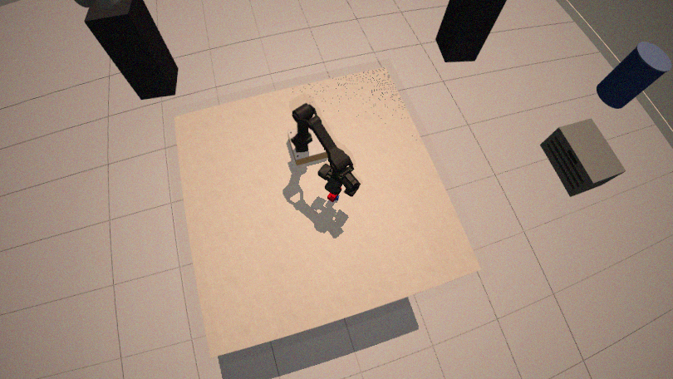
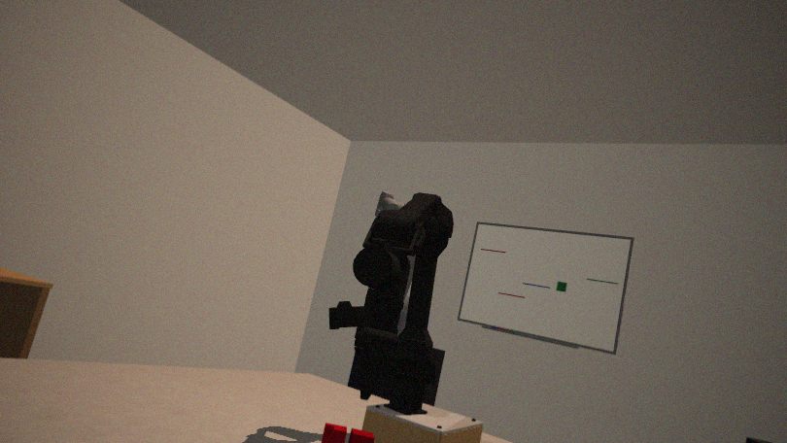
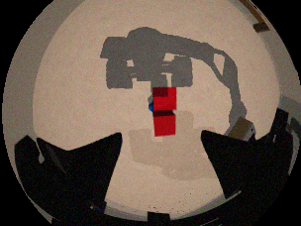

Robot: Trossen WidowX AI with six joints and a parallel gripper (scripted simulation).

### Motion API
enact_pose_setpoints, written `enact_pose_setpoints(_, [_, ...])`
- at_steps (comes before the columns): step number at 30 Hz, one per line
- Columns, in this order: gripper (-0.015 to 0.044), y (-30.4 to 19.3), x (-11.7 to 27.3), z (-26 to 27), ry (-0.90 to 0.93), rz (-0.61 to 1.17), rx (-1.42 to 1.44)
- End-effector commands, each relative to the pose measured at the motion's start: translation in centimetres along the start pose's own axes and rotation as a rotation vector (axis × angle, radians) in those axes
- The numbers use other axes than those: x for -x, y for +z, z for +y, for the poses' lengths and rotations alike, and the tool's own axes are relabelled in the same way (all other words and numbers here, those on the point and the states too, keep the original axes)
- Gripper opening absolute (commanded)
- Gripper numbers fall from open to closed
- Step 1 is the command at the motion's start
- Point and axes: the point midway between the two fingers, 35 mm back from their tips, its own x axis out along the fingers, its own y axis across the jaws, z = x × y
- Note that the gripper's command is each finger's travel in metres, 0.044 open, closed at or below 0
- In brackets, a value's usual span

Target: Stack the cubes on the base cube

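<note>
Gripper point(image 3: 161, 161) spread, holding nothing. Two red cubes point(image 3: 164, 113) sit below, centred between fingers; blue base cube point(image 3: 150, 105) apparently beneath, mostly hidden.

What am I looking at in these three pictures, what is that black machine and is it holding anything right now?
The black machine is a robot arm bolted to a small block on a tan table. One picture looks down from high above, one looks up at the arm from table level, and the round one comes from a camera on the arm's wrist, looking down past its tool. The tool is a two-fingered pincer; its dark fingers show at the lower left and right, spread wide, with nothing between them. On the table below stand two red cubes close together, with a sliver of a blue cube peeking out beneath them. The grey patch is the arm's shadow.
</note>
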Motion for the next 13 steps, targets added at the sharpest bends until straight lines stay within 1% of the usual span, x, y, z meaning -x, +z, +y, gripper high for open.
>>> enact_pose_setpoints(1, [0.0400,-4.9,0.1,1.5,0.001,0.005,0.018])
enact_pose_setpoints(4, [0.0400,-9.2,0.3,2.2,0.002,0.008,0.018])
enact_pose_setpoints(6, [0.0400,-11.2,0.3,2.2,0.002,0.009,0.018])
enact_pose_setpoints(13, [0.0400,-11.4,0.3,2.2,0.002,0.009,0.018])
